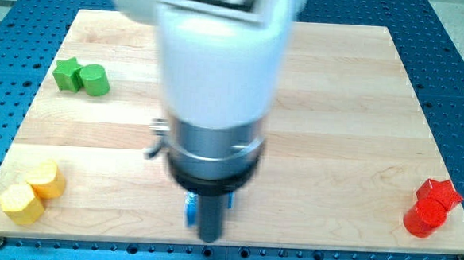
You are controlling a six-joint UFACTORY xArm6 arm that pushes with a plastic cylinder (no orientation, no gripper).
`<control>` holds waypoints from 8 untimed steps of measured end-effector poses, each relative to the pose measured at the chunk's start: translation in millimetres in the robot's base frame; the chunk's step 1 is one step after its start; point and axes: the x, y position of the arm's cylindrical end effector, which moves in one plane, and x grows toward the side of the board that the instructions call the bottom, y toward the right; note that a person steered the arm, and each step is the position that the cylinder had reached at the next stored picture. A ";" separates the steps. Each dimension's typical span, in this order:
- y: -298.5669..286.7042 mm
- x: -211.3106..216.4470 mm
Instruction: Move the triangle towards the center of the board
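My arm fills the middle of the view, and the dark rod ends in my tip (209, 238) near the board's bottom edge. A blue block (190, 210) shows only as thin slivers on either side of the rod, just above my tip; its shape is hidden. No triangle can be made out in this view. My tip looks close against the blue block, but contact cannot be told.
A green star (66, 73) touches a green cylinder-like block (94, 80) at the upper left. Two yellow blocks (31, 193) sit at the lower left corner. A red star (440, 193) and a red cylinder (420, 221) sit at the lower right. The wooden board (344, 112) lies on a blue perforated table.
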 end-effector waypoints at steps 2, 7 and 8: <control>-36.2 -1.7; 21.3 -63.8; 42.7 -117.9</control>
